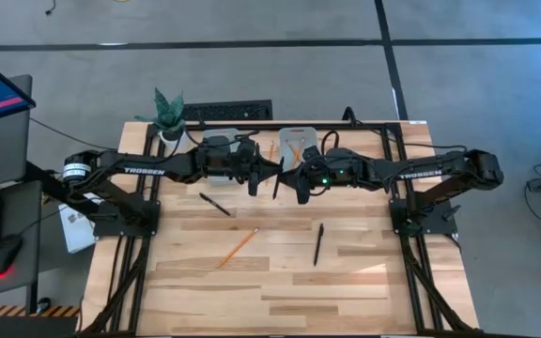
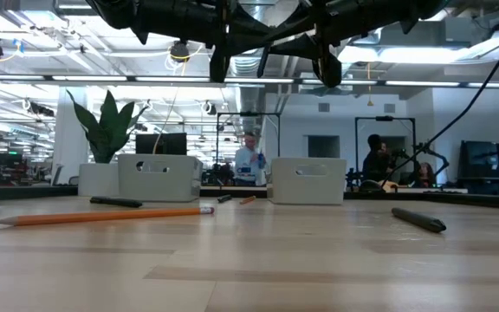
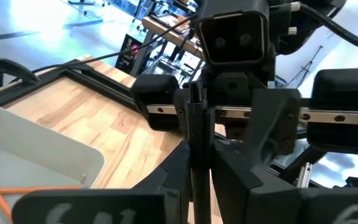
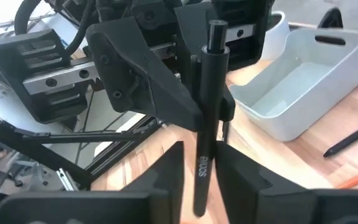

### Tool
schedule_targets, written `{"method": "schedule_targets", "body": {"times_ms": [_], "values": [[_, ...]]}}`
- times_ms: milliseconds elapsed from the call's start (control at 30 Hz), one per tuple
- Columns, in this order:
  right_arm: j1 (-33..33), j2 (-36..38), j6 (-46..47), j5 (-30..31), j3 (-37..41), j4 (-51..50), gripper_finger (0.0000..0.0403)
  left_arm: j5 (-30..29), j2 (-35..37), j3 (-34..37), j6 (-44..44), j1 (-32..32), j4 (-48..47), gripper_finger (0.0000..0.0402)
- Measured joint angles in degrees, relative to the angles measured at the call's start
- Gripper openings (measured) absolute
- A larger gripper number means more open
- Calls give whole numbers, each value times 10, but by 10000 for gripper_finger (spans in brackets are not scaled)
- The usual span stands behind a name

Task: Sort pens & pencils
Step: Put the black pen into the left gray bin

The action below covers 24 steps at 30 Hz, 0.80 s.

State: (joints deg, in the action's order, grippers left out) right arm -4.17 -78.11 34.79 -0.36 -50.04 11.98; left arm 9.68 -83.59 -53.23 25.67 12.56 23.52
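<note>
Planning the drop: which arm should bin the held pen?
Left. The left tool grips the thin black pen; the pencil-free white bin sits under the left arm.

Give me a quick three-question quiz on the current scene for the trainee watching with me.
1. True or false: no pencil is left lying on the table.
2. What stands at the table's back left corner? A) a potted plant B) a mug C) a lamp
3. What single thing is held up in the air where the left gripper and right gripper meet?

Key:
1. False: an orange pencil lies near the table's middle.
2. A: the potted plant.
3. A black pen; the left gripper is shut on it.
</note>
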Motion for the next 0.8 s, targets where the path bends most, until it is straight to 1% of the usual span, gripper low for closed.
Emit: {"method": "schedule_targets", "body": {"times_ms": [100,233,367,567,800], "values": [[-1,0,3,-2,0,-15,153,-1,0,0,0,0,-1,43],[-1,0,-21,-2,0,-15,195,-1,0,0,0,0,1,43],[-6,0,-22,0,0,-47,221,0,0,0,0,0,2,43],[-20,0,-14,2,0,-127,232,5,1,0,3,8,-7,43],[-20,0,-14,2,0,-133,232,5,28,0,-2,42,-69,43]]}}
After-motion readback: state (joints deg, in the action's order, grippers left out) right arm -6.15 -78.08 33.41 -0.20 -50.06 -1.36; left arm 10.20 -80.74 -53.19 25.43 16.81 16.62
